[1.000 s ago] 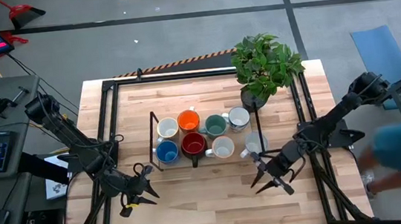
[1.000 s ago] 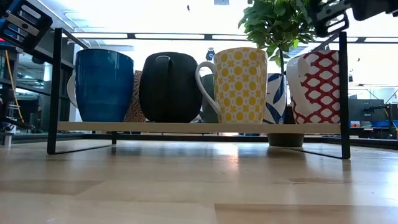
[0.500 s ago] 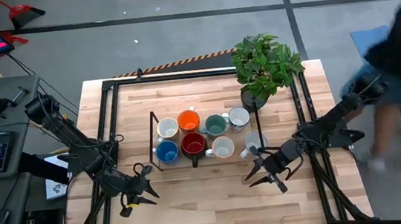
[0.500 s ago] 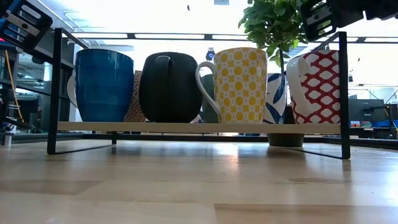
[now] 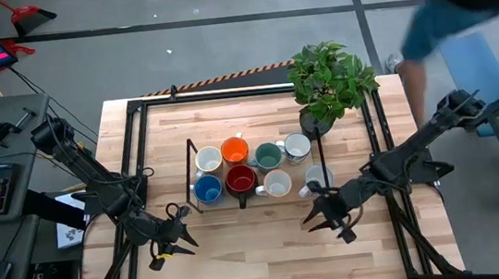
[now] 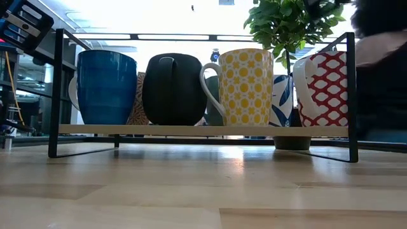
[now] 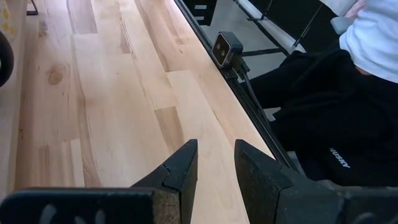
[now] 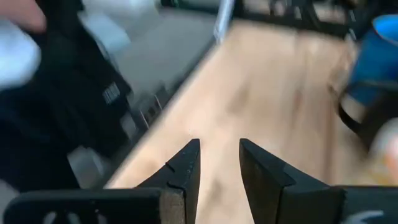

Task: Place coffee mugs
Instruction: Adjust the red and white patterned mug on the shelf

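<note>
Right gripper point(image 5: 323, 225) has shifted leftward, empty, slightly parted; yellow-patterned mug point(image 6: 245, 87) upright, handle left.

In the low view, a plain blue mug point(image 6: 105, 87) is standing at nine o'clock; a black-looking mug point(image 6: 173, 89) is sitting beside it, a white mug point(image 6: 244, 86) is showing yellow flower circles, and at three o'clock another white mug point(image 6: 325, 89) is wearing a red lattice
</note>
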### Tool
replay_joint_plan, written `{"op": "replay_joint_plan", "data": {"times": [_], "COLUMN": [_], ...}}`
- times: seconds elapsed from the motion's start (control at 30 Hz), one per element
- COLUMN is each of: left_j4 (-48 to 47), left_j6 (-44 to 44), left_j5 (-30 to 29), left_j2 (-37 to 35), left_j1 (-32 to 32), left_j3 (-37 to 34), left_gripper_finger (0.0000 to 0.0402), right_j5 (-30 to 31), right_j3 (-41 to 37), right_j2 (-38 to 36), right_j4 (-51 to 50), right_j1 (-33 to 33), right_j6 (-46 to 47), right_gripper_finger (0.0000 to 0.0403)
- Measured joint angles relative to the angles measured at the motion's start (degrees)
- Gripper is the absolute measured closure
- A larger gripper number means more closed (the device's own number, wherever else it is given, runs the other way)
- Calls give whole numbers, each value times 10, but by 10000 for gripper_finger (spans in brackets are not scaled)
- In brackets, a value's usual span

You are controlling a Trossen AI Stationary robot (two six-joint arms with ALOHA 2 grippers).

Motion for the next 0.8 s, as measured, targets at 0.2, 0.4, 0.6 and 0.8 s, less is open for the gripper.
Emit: {"op": "replay_joint_plan", "data": {"times": [0.2, 0.4, 0.6, 0.8], "left_j4": [0, 0, 0, 0], "left_j6": [0, 0, 0, 0], "left_j5": [0, 0, 0, 0], "left_j2": [0, 0, 0, 0], "left_j1": [0, 0, 0, 0], "left_j3": [0, 0, 0, 0], "left_gripper_finger": [307, 307, 307, 307], "right_j5": [92, 109, 130, 107], "right_j3": [187, 262, 263, 263], "right_j2": [-1, -2, 19, 51], "right_j4": [-347, -487, -519, -539], "right_j1": [1, -3, -22, -66], "right_j6": [48, 148, 176, 150], "right_gripper_finger": [308, 308, 308, 308]}}
